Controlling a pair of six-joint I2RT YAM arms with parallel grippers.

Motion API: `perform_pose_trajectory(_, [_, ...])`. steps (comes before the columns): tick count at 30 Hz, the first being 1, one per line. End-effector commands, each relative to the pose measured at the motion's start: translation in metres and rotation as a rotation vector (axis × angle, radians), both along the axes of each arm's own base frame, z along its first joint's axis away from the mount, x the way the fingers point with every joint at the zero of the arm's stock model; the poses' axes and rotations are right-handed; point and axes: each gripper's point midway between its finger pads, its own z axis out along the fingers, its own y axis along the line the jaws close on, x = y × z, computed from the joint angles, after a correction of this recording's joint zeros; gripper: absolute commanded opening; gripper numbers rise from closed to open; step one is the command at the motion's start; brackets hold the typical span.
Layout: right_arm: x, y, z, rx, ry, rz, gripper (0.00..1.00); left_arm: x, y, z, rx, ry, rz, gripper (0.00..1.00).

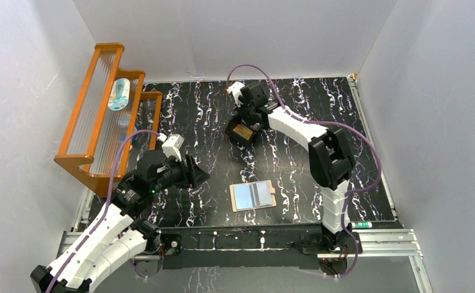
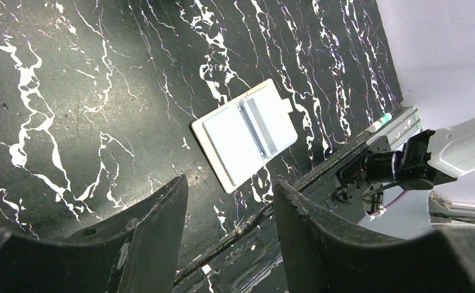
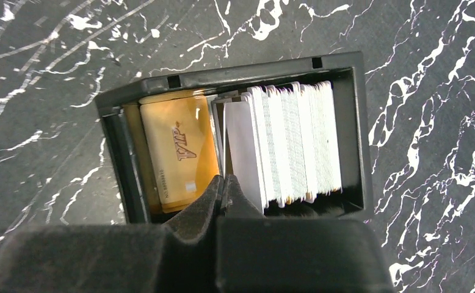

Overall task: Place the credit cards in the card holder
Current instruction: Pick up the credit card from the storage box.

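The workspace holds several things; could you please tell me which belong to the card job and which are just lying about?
Job: credit cards, black tray holding them, card holder.
Lying about: orange rack, marker.

Obscured: near wall of the black tray (image 3: 352, 122) and lower ends of the credit cards (image 3: 290, 140), behind the right gripper (image 3: 223, 180), whose closed tips may or may not pinch a card; fine print on the gold card (image 3: 177, 152) illegible; card holder (image 2: 244, 134) sleeves whited by glare; left arm (image 1: 101, 244) cropped at the top view's lower edge.
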Motion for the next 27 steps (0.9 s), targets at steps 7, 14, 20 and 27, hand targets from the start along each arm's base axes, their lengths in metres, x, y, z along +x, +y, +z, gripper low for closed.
perform_pose_trajectory(7, [-0.025, 0.013, 0.095, 0.265, 0.021, -0.054, 0.0, 0.002, 0.002, -0.003, 0.008, 0.001, 0.01, 0.53])
perform_pose_trajectory(14, [-0.079, -0.002, 0.118, 0.469, 0.139, -0.219, 0.0, 0.004, -0.002, -0.016, 0.03, 0.072, 0.007, 0.47])
perform_pose_trajectory(20, [-0.137, -0.009, 0.118, 0.6, 0.26, -0.226, 0.0, 0.004, -0.016, -0.039, 0.038, 0.185, -0.033, 0.36])
perform_pose_trajectory(27, [-0.179, -0.019, 0.092, 0.687, 0.417, -0.346, 0.0, 0.006, -0.029, -0.052, -0.017, 0.258, -0.028, 0.28])
